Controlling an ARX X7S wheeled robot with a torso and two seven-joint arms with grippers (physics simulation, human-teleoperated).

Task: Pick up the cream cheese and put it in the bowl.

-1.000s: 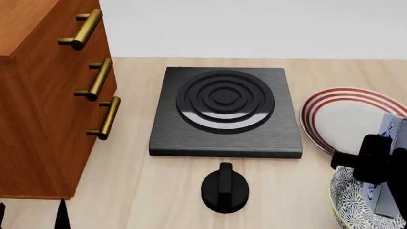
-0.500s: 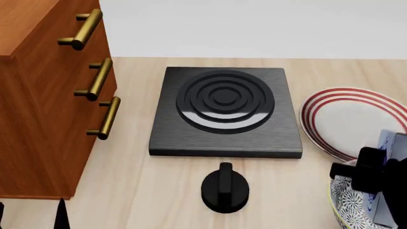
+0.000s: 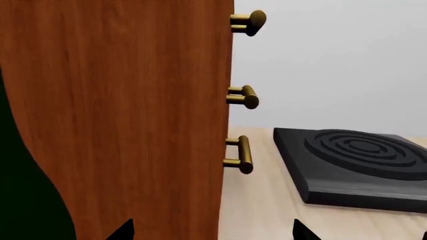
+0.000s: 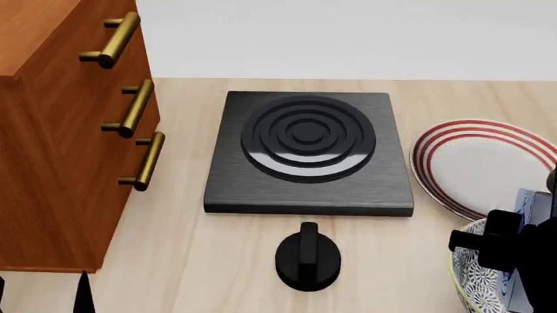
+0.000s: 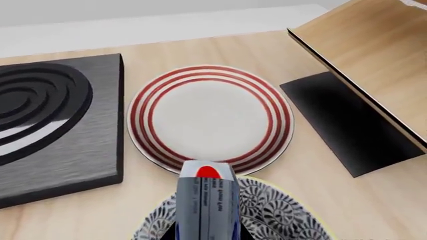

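Deep blue-patterned white bowl (image 5: 267, 215): silver-grey cream cheese box (image 5: 205, 205) stands upright above it.
Red-ringed white plate (image 5: 210, 117): just beside bowl.
Right gripper (image 4: 531, 261): closed around the box.
Left gripper (image 3: 210, 232): fingertips apart, nothing between.

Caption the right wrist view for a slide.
Right gripper holds the cream cheese over the bowl, beside a plate.

Cabinet (image 4: 52, 137) left – stove (image 4: 309, 153) centre, plate (image 4: 483, 163) right; bowl (image 4: 474, 277) before plate, seemingly touching.
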